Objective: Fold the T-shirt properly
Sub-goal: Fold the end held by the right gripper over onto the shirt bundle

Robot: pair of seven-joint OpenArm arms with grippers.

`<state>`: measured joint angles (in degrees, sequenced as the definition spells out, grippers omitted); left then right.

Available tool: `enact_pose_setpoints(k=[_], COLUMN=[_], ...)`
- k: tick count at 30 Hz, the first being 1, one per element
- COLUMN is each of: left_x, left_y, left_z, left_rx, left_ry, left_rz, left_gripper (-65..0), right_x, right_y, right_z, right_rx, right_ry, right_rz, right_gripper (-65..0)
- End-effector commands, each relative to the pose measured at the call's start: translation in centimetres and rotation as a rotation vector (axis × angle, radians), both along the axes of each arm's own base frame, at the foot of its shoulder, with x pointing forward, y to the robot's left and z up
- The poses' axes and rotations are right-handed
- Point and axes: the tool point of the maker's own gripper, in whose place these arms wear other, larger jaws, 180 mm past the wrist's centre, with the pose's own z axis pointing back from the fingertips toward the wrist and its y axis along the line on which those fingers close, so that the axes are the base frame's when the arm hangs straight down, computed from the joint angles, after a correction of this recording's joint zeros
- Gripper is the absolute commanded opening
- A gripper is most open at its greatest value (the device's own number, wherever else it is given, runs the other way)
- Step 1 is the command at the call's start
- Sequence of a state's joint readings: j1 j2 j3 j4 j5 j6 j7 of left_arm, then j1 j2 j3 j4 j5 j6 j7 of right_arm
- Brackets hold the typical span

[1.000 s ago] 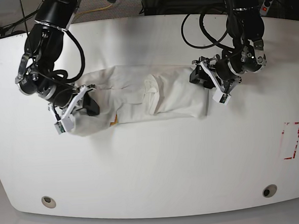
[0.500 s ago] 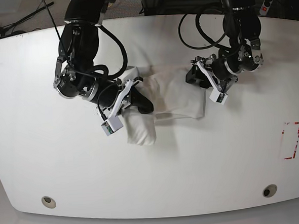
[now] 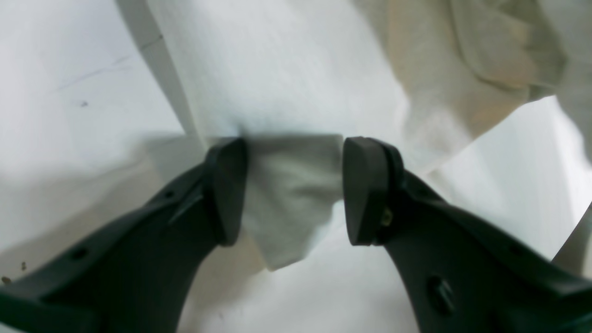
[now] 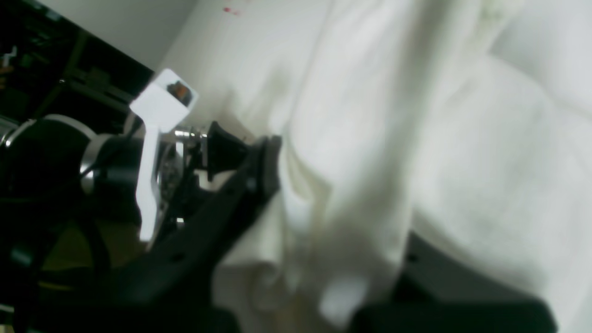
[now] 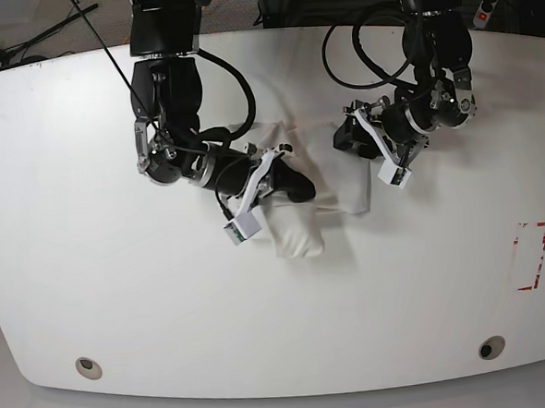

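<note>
Your right gripper (image 5: 295,191) pinches the T-shirt (image 5: 297,232), bunched at its 5 o'clock; left gripper (image 3: 291,194) spread, cloth corner between.

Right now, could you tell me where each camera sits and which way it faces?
Base: high above the table, looking down on both arms and the T-shirt.
Left wrist: behind the open left gripper, facing a shirt corner.
Right wrist: on the right gripper, shut on cloth, facing the left arm.
All three views show the shirt.
</note>
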<state>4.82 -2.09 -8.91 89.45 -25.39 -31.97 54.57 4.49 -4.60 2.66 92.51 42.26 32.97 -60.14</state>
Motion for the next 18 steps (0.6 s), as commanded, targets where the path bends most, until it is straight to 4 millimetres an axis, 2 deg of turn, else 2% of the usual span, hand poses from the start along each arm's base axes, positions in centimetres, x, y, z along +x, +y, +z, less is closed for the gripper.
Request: enact_pose_setpoints(k=[1, 4, 10, 12, 14, 18], left_x=[-0.4, -0.3, -0.3, -0.2, 0.3, 0.8], left_y=[0.2, 0.2, 0.2, 0.2, 0.2, -0.5], left_z=[-0.3, -0.2, -0.2, 0.1, 1.1, 3.6], left_rx=[0.023, 0.022, 0.021, 0.022, 0.026, -0.01], left_ry=[0.021, 0.019, 0.018, 0.005, -0.029, -0.106], left_rz=[-0.013, -0.013, -0.013, -0.013, -0.017, -0.051], left_gripper=[-34.4, -34.4, -34.3, -34.2, -34.0, -34.3], right_x=[0.7, 0.8, 1.3, 1.3, 1.7, 1.5], right_y=[1.3, 2.0, 2.2, 2.3, 2.4, 2.3], right_z=[1.4, 0.8, -0.4, -0.4, 0.0, 1.4], right_rx=[0.068, 0.094, 0.098, 0.098, 0.094, 0.088], right_ry=[-0.036, -0.022, 0.016, 0.015, 0.002, -0.037], right_rz=[0.008, 0.005, 0.002, 0.007, 0.013, 0.024], right_gripper=[-64.8, -59.3, -21.7, -13.5, -9.8, -9.7])
